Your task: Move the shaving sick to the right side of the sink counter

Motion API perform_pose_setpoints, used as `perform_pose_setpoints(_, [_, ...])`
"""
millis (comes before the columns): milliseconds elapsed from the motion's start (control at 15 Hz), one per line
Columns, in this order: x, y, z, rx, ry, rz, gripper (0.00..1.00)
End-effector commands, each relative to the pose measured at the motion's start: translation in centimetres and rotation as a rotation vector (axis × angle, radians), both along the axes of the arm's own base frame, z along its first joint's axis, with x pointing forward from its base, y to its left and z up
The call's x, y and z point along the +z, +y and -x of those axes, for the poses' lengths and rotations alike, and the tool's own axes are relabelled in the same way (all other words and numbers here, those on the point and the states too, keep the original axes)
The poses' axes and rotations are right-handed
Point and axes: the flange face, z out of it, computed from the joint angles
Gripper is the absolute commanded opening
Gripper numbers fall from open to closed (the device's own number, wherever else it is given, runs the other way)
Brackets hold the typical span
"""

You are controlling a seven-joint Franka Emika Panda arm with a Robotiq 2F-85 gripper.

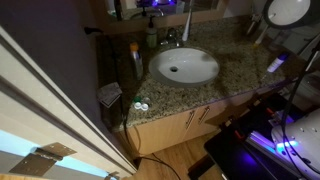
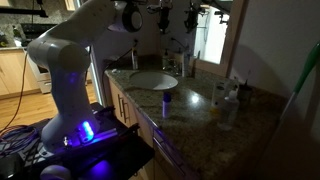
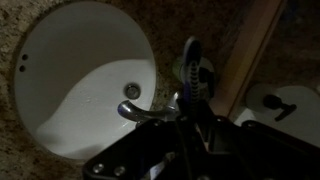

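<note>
Gripper (image 3: 189,100) is pinched tight on the thin blue shaving stick (image 3: 194,68), up over the basin (image 3: 70,90) near the faucet (image 3: 140,110). Tiny hold, so it cd slip & fall in b4 reaching the sink counter (image 3: 12,150) on the right.

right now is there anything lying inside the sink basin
No, in an exterior view the white basin is bare apart from its drain hole.
</note>
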Motion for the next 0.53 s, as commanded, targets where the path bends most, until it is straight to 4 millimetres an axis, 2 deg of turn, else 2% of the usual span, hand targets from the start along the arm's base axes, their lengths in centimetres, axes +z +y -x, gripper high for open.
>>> perform_pose_setpoints(0, [0.1, 0.1, 0.0, 0.002, 0.001, -0.001, 0.04])
perform_pose_setpoints(67, [-0.8, 0.6, -0.3, -0.044, -0.008, 0.038, 0.04])
perform_pose_setpoints(133, [-1.0, 0.1, -0.8, -0.093, -0.033, 0.073, 0.04])
perform_pose_setpoints(333, [0.3, -4.3, -1.3, -0.248, -0.067, 0.168, 0.04])
perform_pose_setpoints(467, [1.7, -8.1, -0.9, -0.361, -0.054, 0.211, 0.04])
